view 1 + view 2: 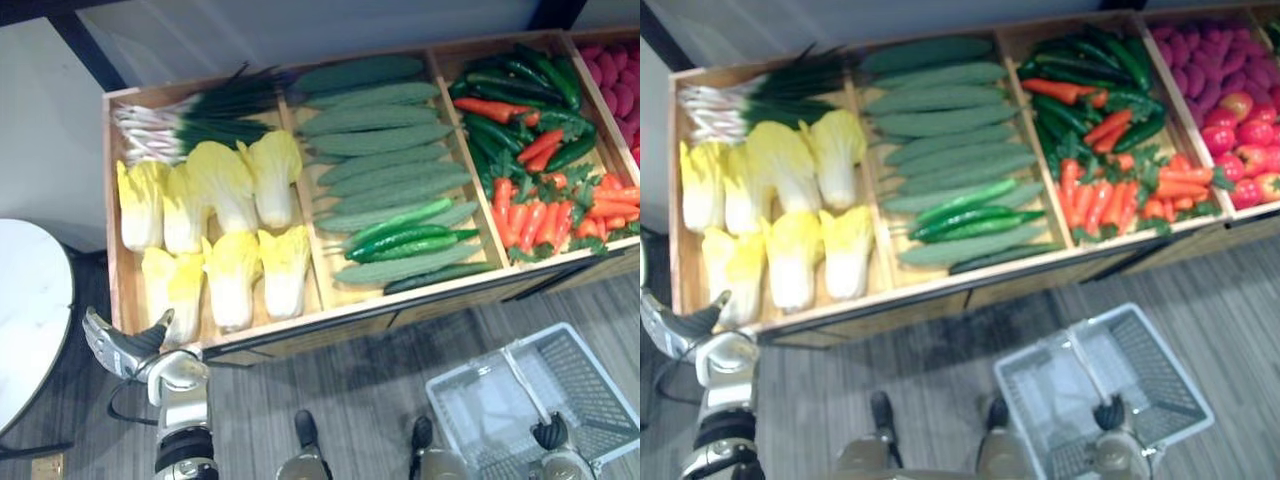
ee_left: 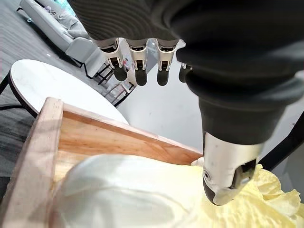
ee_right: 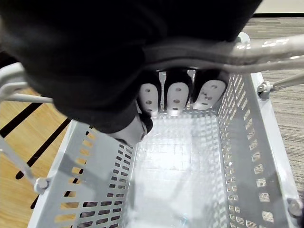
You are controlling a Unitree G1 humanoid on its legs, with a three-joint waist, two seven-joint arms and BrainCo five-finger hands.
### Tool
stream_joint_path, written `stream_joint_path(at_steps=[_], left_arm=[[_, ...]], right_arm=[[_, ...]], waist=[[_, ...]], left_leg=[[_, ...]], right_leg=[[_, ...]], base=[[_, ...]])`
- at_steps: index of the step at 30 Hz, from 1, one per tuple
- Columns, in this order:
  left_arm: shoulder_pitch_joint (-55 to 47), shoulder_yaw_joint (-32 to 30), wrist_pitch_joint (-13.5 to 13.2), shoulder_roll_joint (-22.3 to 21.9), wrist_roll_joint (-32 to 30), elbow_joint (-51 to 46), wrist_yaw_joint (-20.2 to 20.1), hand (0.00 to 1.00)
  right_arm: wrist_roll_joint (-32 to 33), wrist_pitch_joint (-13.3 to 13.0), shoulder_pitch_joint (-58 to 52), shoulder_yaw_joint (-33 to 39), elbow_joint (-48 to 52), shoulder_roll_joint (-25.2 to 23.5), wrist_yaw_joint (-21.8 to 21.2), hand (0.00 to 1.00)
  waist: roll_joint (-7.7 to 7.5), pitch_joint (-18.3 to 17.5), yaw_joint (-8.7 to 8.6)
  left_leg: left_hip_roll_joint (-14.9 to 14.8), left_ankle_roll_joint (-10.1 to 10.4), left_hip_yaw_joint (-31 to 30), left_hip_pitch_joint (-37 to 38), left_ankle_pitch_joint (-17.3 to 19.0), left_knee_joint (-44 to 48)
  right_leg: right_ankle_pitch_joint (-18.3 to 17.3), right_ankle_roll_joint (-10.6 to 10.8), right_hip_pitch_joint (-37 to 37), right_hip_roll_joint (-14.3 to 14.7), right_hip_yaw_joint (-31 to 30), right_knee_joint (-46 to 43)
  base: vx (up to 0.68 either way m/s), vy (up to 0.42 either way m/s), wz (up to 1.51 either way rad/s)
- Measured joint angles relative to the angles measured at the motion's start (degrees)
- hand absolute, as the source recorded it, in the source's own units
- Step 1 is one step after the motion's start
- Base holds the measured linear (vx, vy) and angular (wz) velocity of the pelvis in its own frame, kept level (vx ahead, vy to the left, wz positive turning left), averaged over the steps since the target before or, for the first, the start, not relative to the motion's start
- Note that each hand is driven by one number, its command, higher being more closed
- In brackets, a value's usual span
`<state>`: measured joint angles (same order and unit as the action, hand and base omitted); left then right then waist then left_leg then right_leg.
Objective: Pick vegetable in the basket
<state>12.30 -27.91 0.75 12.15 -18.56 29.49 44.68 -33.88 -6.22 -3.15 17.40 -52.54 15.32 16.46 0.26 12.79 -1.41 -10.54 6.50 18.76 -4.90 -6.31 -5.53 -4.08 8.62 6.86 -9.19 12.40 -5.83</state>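
At the front left corner of the compartmented wooden display crate [image 1: 262, 338], the left hand [image 1: 125, 348] hovers with fingers straight and thumb spread, grasping nothing, close by the nearest pale yellow leafy cabbage [image 1: 172, 285] in the left compartment. Low on the robot's right, the right hand [image 1: 549, 432] is clenched round the metal bar handle [image 1: 520, 375] of the grey perforated plastic basket [image 1: 600, 400], which carries nothing. Step in hand, by judgement: the reach towards a vegetable, with no grasp made. The next move calls for closing the fingers round the cabbage's broad body, then lifting it clear of the crate's front rim towards the basket.
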Motion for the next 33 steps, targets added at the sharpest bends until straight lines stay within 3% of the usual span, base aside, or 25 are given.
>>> stream_joint_path(at_steps=[9, 20, 28, 29, 33], left_arm=[[3.64, 0.11, 0.76, 1.53, 0.29, 3.51, 0.01, 0.00], [7.61, 0.69, -0.55, 4.29, 2.43, 12.21, -0.25, 0.00], [8.83, 3.27, -0.02, 6.71, 1.45, 16.23, -3.31, 0.00], [8.88, 3.81, -0.04, 6.79, 1.28, 16.30, -3.46, 1.00], [8.95, 5.68, -0.20, 7.01, -0.35, 16.39, -3.83, 1.00]], right_arm=[[0.03, -0.39, 2.35, -2.10, 0.21, 0.66, 0.86, 1.00], [0.13, -0.81, 4.09, -4.37, -0.08, 1.90, 1.79, 1.00], [0.15, -1.64, 4.93, -6.79, -0.16, 3.02, 1.79, 1.00], [0.13, -1.83, 5.14, -7.04, -0.18, 3.02, 1.79, 1.00], [0.14, -1.99, 5.56, -8.11, -0.18, 3.03, 1.83, 1.00]], waist=[[-0.12, 2.46, -0.07], [-0.64, 5.16, -0.14], [-1.01, 5.45, -0.33], [-1.09, 5.49, -0.32], [-1.42, 5.67, -0.32]], left_leg=[[-0.03, 0.18, 0.98, -2.06, -0.37, 0.01], [-0.14, 0.65, 1.93, -3.47, -0.68, 0.00], [-0.24, 1.19, 2.70, -3.48, -1.03, 0.00], [-0.23, 1.20, 2.68, -3.48, -1.03, 0.00], [-0.18, 1.20, 2.72, -3.48, -1.02, 0.00]], right_leg=[[-0.01, -0.02, 3.38, -0.09, -0.98, -1.36], [-0.01, -0.02, 7.05, -0.07, -3.12, -3.32], [0.11, -0.14, 7.78, -0.07, -3.73, -3.78], [0.12, -0.14, 7.81, -0.13, -3.73, -3.86], [0.66, -0.25, 7.85, -0.22, -3.75, -3.67]], base=[[0.00, 0.006, -0.05], [0.00, 0.005, -0.08], [0.01, 0.002, -0.04], [0.00, 0.000, 0.00], [0.00, 0.006, -0.01]])
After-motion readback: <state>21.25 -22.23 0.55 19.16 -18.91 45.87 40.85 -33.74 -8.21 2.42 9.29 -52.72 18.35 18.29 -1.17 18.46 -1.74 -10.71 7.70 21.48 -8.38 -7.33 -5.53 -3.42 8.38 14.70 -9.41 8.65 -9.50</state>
